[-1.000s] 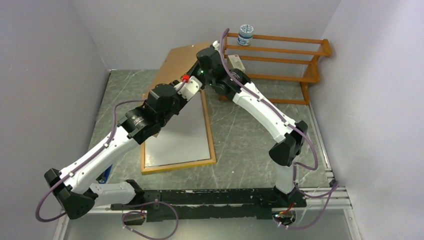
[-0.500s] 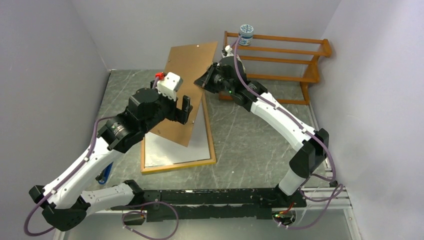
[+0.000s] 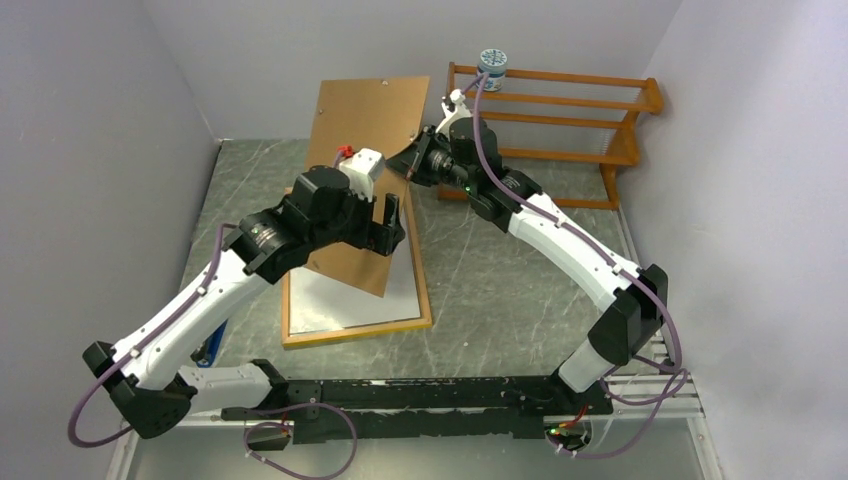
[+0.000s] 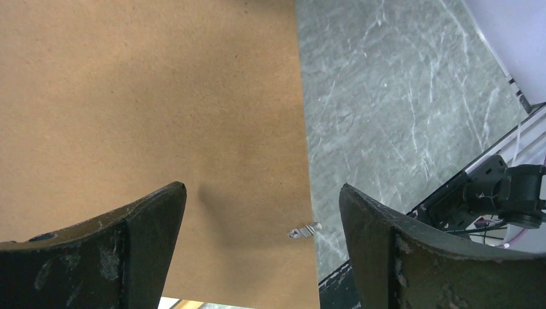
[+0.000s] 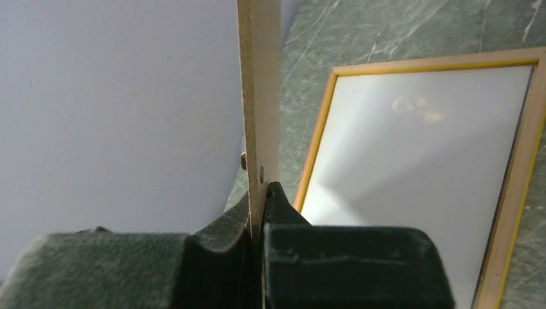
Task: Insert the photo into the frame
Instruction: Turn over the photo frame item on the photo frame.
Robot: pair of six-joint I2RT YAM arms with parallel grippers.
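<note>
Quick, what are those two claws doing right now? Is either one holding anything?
The left gripper: open, holding nothing, facing the brown board.
The right gripper: closed, pinching the brown board's edge.

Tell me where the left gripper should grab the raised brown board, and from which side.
Probably the long edge of the board opposite the right gripper, coming edge-on from the left, a finger on each face: it is thin, flat and tilted up over the frame.
</note>
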